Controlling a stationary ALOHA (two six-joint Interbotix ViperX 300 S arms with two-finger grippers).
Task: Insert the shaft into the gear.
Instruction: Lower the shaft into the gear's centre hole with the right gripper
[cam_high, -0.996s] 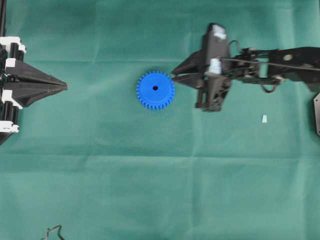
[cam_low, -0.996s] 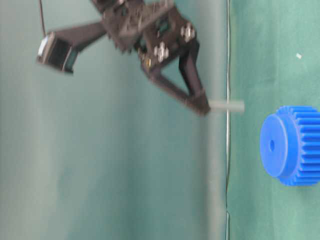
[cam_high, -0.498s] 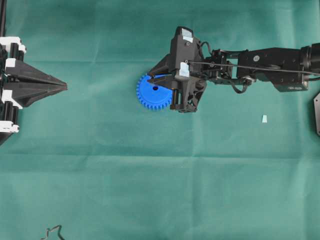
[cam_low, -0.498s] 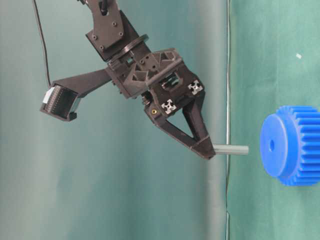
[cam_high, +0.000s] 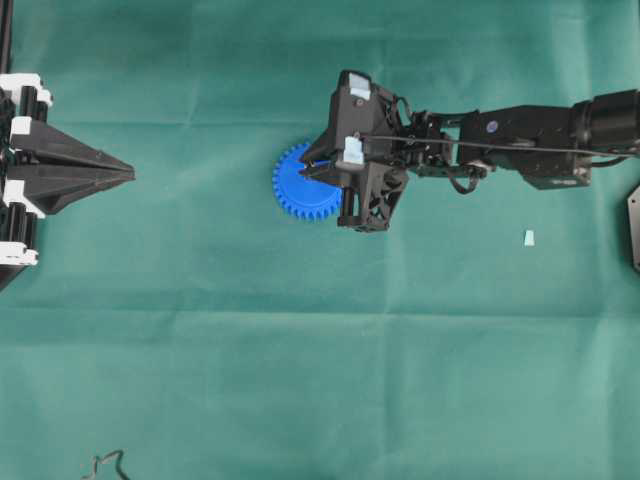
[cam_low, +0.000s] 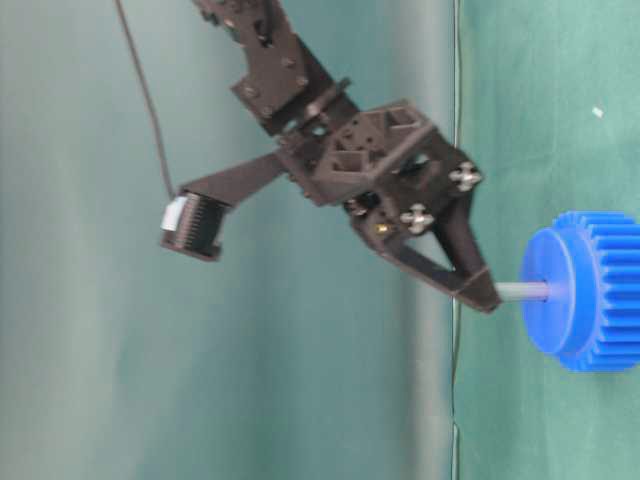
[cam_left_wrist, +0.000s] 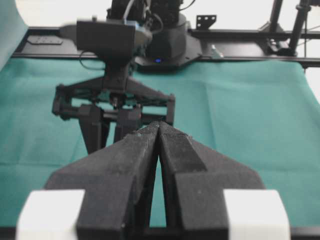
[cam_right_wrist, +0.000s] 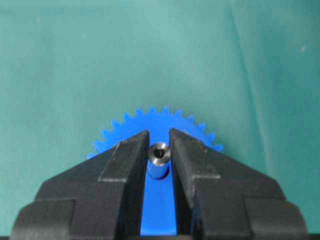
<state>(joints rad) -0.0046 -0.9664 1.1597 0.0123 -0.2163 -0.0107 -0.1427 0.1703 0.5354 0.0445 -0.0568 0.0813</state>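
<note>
The bright blue toothed gear (cam_high: 290, 187) lies flat on the green cloth, partly covered by my right gripper (cam_high: 306, 168). That gripper is shut on the shaft (cam_low: 522, 291), a small silvery-grey pin held upright. The pin's lower end meets the gear (cam_low: 590, 300) at its centre hole. In the right wrist view the shaft (cam_right_wrist: 159, 159) is pinched between the fingertips (cam_right_wrist: 142, 142), with the gear (cam_right_wrist: 160, 117) beneath. My left gripper (cam_high: 130, 174) stays at the left edge of the table, shut and holding nothing (cam_left_wrist: 159, 125).
A pale light-blue wedge-shaped bit (cam_high: 528, 237) lies on the cloth to the right, below the right arm (cam_high: 520, 135). A thin dark cable (cam_high: 105, 462) curls at the near left edge. Open cloth spreads between the gear and the left gripper.
My right gripper has moved left over the gear and come down. The shaft, which hung above the cloth beside the gear, now touches the gear's centre. The left gripper has not moved.
</note>
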